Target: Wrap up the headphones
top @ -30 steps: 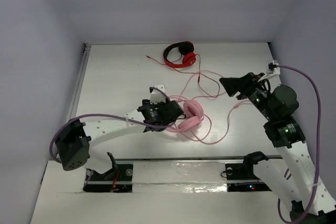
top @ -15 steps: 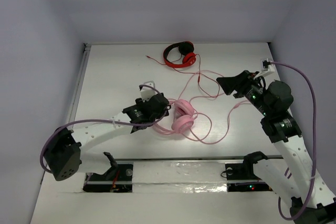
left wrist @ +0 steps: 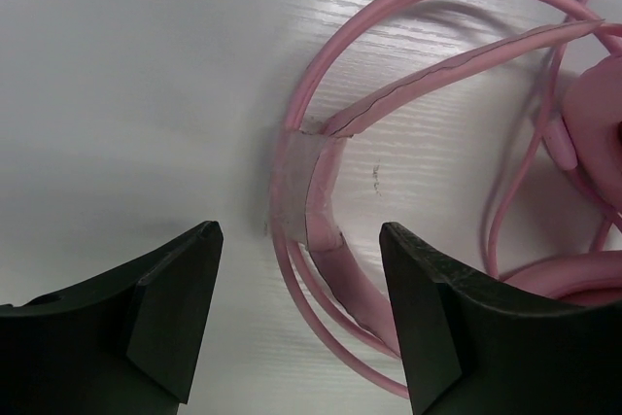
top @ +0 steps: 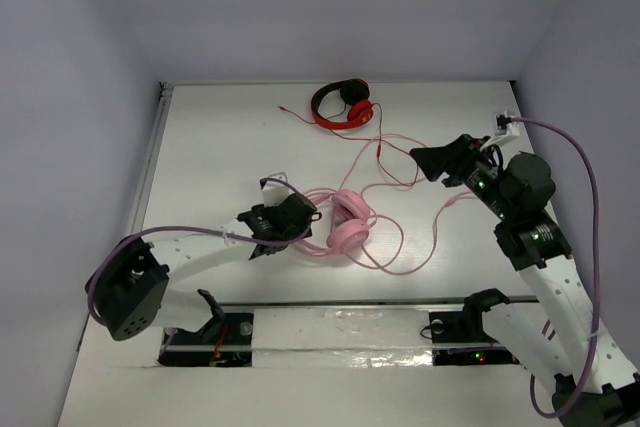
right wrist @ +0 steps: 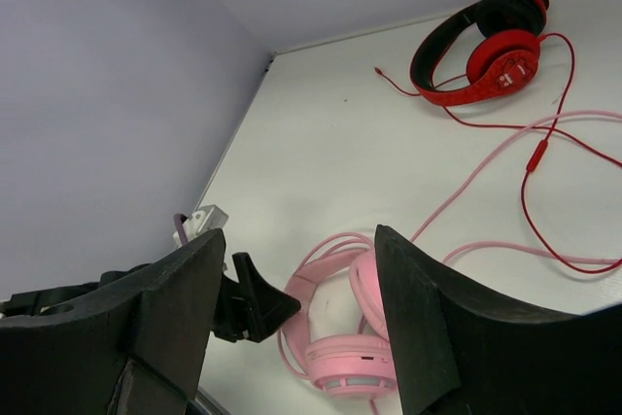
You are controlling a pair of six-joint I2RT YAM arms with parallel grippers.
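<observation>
The pale pink headphones (top: pixel 345 224) lie on the white table, ear cups to the right, headband to the left, with the thin pink cable (top: pixel 400 247) looped around them and trailing right. My left gripper (top: pixel 306 217) is open and empty just left of the headband (left wrist: pixel 326 182), which lies between and ahead of its jaws in the left wrist view. My right gripper (top: pixel 420 159) is open and empty, held in the air to the right of the headphones; they also show in the right wrist view (right wrist: pixel 340 337).
Smaller red-and-black headphones (top: pixel 343 105) lie at the back of the table, their red cable (top: pixel 385 152) running forward and crossing the pink cable. Grey walls close in the table at left, back and right. A metal rail (top: pixel 340 322) runs along the near edge.
My left gripper has come down toward the table and opened a little; the headphones slid a little left and now lie flat. The right gripper shifted slightly left.
</observation>
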